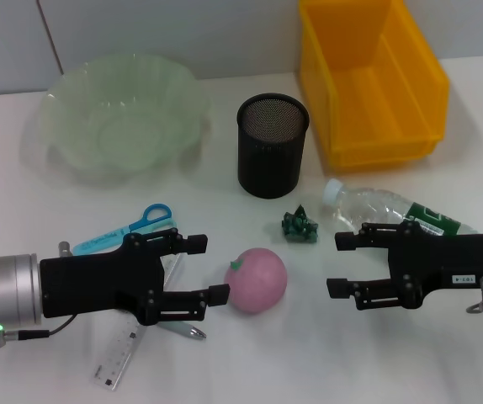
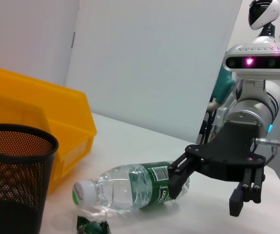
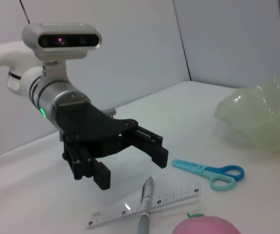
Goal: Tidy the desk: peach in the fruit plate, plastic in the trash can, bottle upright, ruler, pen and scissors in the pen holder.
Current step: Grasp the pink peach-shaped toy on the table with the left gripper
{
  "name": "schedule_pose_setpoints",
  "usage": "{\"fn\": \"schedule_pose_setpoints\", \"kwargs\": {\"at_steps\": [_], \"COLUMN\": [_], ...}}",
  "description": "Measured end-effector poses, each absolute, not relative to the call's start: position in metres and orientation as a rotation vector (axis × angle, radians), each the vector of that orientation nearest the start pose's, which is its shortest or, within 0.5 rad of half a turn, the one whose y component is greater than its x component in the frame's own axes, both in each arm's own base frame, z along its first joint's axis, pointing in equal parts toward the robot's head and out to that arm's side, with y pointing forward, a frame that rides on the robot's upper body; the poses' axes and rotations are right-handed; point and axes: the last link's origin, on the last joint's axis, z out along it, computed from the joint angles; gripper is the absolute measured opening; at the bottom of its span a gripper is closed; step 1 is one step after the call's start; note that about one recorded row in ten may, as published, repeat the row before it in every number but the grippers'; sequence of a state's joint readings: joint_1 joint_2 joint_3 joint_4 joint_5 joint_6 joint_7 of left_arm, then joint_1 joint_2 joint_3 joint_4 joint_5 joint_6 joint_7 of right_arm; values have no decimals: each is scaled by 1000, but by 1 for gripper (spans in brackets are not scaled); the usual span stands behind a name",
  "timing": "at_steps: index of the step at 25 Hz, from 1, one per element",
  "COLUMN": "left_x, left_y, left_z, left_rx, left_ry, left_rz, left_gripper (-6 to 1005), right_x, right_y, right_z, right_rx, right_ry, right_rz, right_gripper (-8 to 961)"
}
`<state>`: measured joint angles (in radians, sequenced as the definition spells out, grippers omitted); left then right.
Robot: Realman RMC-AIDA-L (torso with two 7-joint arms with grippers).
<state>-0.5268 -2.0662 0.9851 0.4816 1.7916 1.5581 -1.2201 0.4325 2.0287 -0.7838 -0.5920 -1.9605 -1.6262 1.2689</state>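
White and smooth, the desk point(image 1: 376, 362) fills the head view, and pale grey wall panels point(image 1: 183, 34) close it off along the top of the frame. At upper left sits the translucent green fruit plate point(image 1: 119, 114), at upper right the yellow plastic bin point(image 1: 372, 80), and between them, a little nearer the middle, the black mesh pen holder point(image 1: 273, 145) stands upright.

The pink peach point(image 1: 257, 279) rests on the desk at centre, between the two tools. A crumpled green scrap of plastic point(image 1: 299, 225) lies just above and right of it, below the pen holder. The clear water bottle point(image 1: 389, 210) with a green label lies on its side at right, its white cap pointing toward the centre; its far end is hidden behind the right arm.

The left tool point(image 1: 209, 268) hovers at lower left with its fingers spread wide, holding nothing, its tips near the peach. Under it lie the blue-handled scissors point(image 1: 132, 227), the clear ruler point(image 1: 122, 358) and a pen point(image 1: 187, 330), partly covered by the arm.

The right tool point(image 1: 341, 264) hovers at lower right, also wide and holding nothing, just in front of the bottle. The left wrist view shows one finger close against the bottle's label; contact cannot be told.
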Motion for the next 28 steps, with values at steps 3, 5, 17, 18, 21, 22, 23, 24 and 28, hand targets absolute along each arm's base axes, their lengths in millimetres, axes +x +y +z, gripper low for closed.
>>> {"fn": "schedule_pose_setpoints", "kwargs": {"at_steps": [3, 5, 17, 18, 21, 22, 23, 24, 28], "left_x": [-248, -248, -248, -247, -244, -242, -241, -238, -230], "left_y": [302, 302, 302, 303, 308, 311, 313, 316, 325], "left_z": [-46, -46, -46, -46, -47, -48, -49, -50, -56], "left_rx": [-2913, -2914, -2917, -2919, -2909, -2904, -2904, -2904, -2918], "left_ry": [-502, -501, -489, -481, -449, -435, -423, -407, -362], "left_rz": [-799, -797, -790, -789, -774, -766, -758, -750, -700], "left_gripper": [834, 833, 829, 828, 827, 827, 826, 826, 824], "right_x": [292, 292, 293, 294, 295, 295, 294, 294, 293], "right_y": [291, 290, 291, 292, 293, 293, 294, 294, 295], "right_z": [-2, -3, -2, -2, -2, -2, -2, -2, -3], "right_rx": [-2814, -2816, -2807, -2803, -2796, -2798, -2800, -2801, -2807], "right_ry": [603, 604, 607, 608, 610, 609, 609, 609, 610], "right_rz": [677, 676, 671, 666, 654, 652, 651, 650, 643], "right_gripper": [787, 787, 788, 788, 788, 788, 788, 788, 788]}}
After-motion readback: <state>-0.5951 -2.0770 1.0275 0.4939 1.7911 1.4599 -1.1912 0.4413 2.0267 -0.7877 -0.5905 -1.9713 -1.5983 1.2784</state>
